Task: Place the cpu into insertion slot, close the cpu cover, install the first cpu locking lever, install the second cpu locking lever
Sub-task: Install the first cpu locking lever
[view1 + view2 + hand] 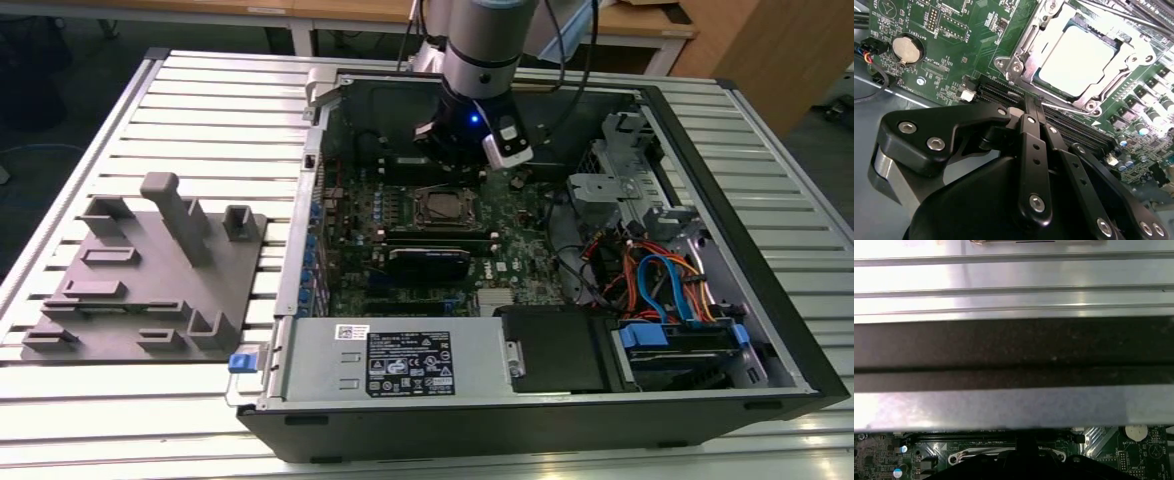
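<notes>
Gripper (1031, 104): my fingers are pressed together, empty, near the cover (1028, 46).
Cpu (1081, 60): seated under the lowered cover, top showing through.

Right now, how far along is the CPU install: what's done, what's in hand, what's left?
Done: the cpu sits in the insertion slot, and the cpu cover lies closed around it. In hand: nothing; the gripper is shut and empty, just beside the cover in the second wrist view. Left: possibly the locking steps, since whether either locking lever is latched cannot be told.
</notes>
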